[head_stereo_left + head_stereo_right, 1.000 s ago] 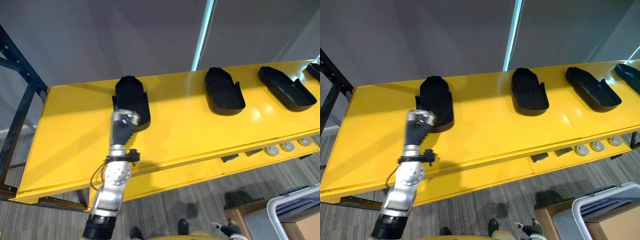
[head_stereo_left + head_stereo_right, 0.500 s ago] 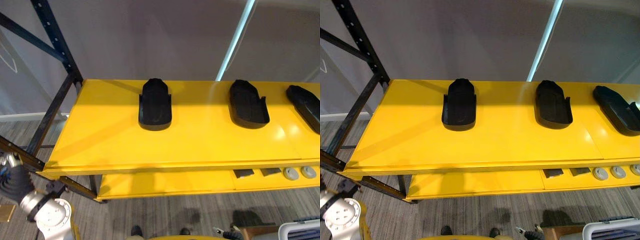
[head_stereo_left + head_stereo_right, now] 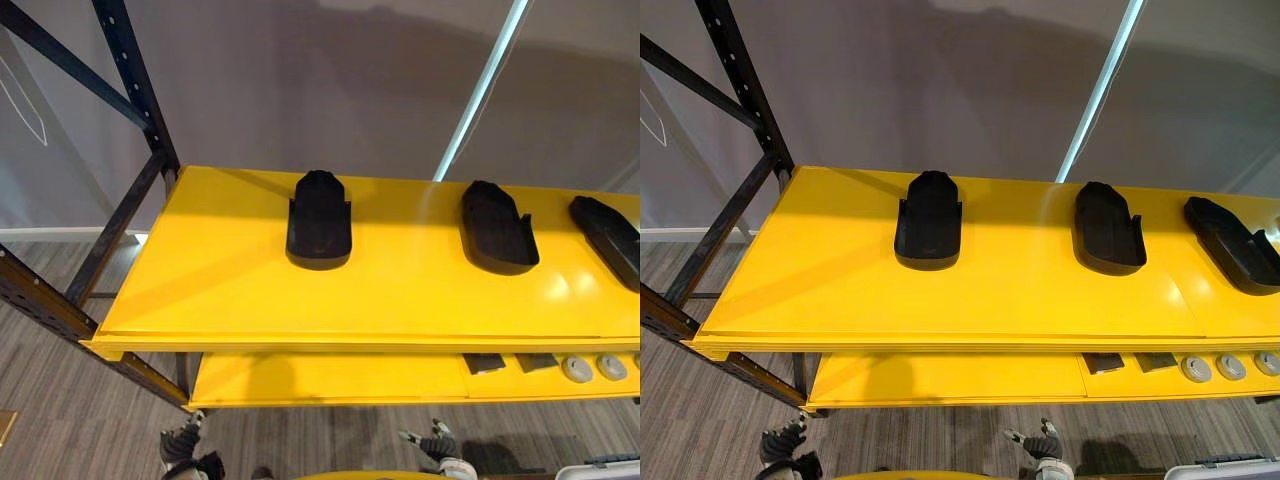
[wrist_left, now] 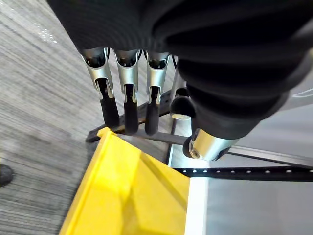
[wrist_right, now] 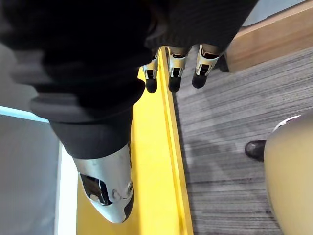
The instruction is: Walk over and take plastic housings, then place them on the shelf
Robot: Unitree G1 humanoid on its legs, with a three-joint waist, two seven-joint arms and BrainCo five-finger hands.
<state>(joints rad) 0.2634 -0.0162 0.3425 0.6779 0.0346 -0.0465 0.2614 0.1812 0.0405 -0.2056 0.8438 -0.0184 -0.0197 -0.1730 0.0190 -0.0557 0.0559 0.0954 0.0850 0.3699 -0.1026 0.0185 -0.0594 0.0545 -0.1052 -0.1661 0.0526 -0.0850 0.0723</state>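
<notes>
- My left hand [image 4: 128, 78] hung low at 7 o'clock in the head views, its fingers straight and slack, with nothing in them; my right hand [image 5: 175, 68] hung at 5 o'clock, just as loose and just as empty.
- On the yellow shelf [image 3: 220, 290] the nearest housing [image 3: 318, 222] lay at 12 o'clock from me; the middle housing [image 3: 497, 228] lay at 2 o'clock; the far housing [image 3: 608, 230] lay at 3 o'clock; all three were black plastic, hollow side up and well apart.
- I judged each to be a thin, stiff moulded shell; light and not fragile, yet smooth enough to skid on the painted deck.
- I judged the best hold to be across the raised side walls near the blunt open end, thumb on one wall and fingers on the other; a pinch at the shallow rounded tip would likely slip.
</notes>
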